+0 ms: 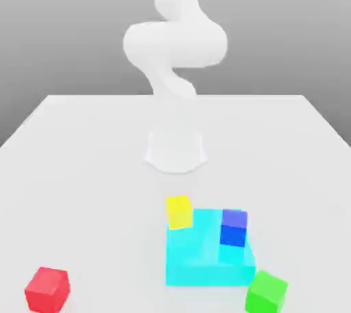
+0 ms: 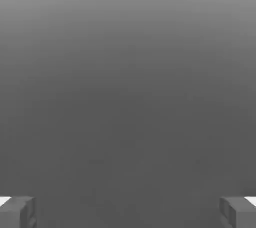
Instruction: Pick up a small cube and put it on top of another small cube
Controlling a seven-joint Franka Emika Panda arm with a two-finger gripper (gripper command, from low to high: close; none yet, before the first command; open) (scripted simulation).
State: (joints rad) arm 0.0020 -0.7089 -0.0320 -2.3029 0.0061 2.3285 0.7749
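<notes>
The small cube is a plain solid red block, evenly coloured with no markings, resting flat on the white table at the near corner on the exterior view's left. It sits upright on one face, turned slightly so that its top and two side faces show (the top a touch lighter than the sides). Nothing touches it, and it lies well apart from the green cube, which is about the same size and sits flat on the table at the near edge on the exterior view's right, just beside the corner of the large cyan block.
</notes>
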